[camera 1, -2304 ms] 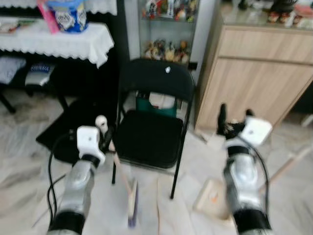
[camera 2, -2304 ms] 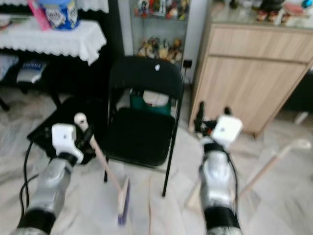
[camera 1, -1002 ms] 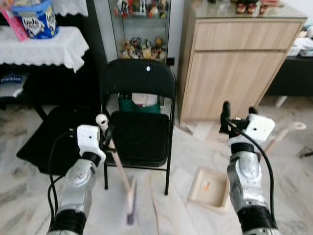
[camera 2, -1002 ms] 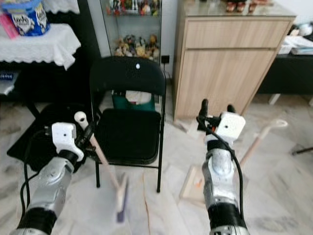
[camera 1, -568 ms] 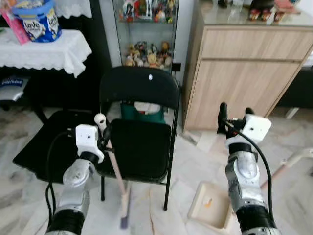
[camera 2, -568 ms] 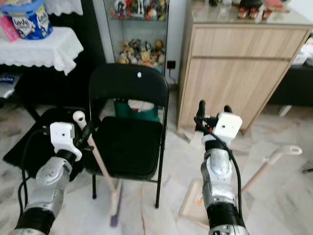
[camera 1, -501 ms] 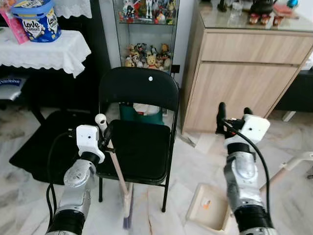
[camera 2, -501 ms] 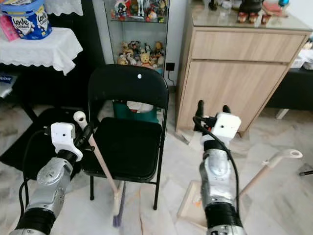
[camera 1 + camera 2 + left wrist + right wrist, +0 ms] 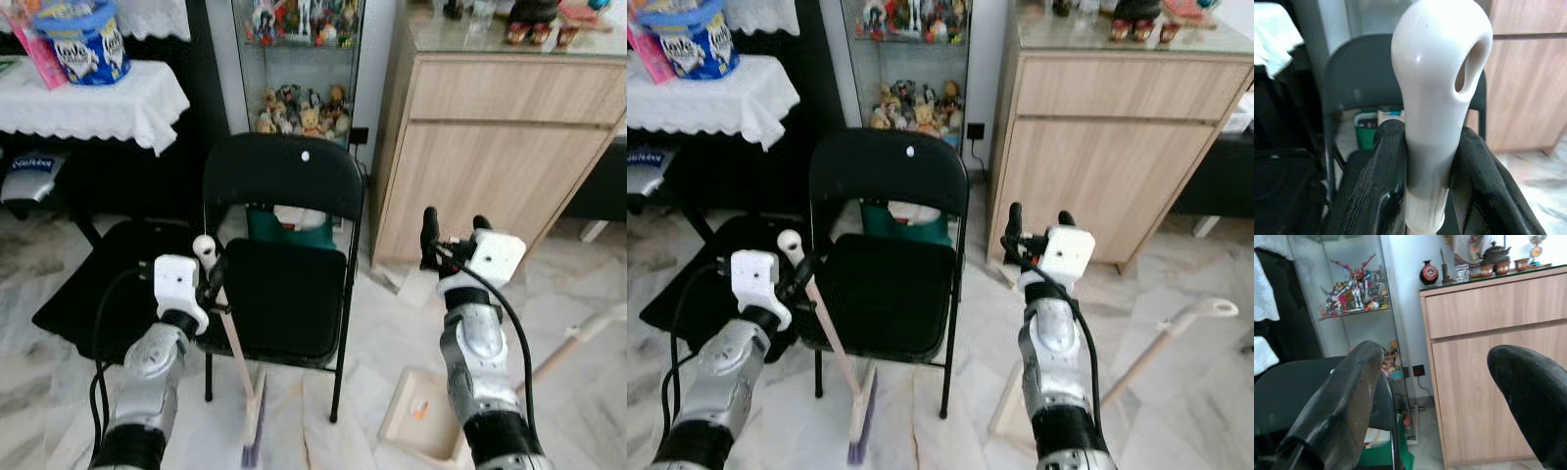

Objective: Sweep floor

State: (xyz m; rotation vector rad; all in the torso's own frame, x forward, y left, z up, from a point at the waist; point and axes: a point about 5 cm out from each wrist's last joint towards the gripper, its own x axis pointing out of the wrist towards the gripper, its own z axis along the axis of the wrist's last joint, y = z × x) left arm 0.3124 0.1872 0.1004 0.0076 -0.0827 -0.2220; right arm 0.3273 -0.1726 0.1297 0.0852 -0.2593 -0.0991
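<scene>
Left tool [image 9: 1422, 191] clamping broom [image 9: 235, 352], right tool [image 9: 1449, 431] spread

The two eye views are looking forward and down from the robot's head, both taking in the black folding chair [image 9: 284, 245] at frame centre and the wooden cabinet [image 9: 490, 127] at upper right. The left wrist view is looking along its fingers [image 9: 1382, 186] at very close range, with the white broom handle [image 9: 1437, 98] crowding the centre and the same chair behind. The right wrist view is facing the glass display shelf [image 9: 1354, 293] and cabinet from farther off, sharing both with the eye views.
</scene>
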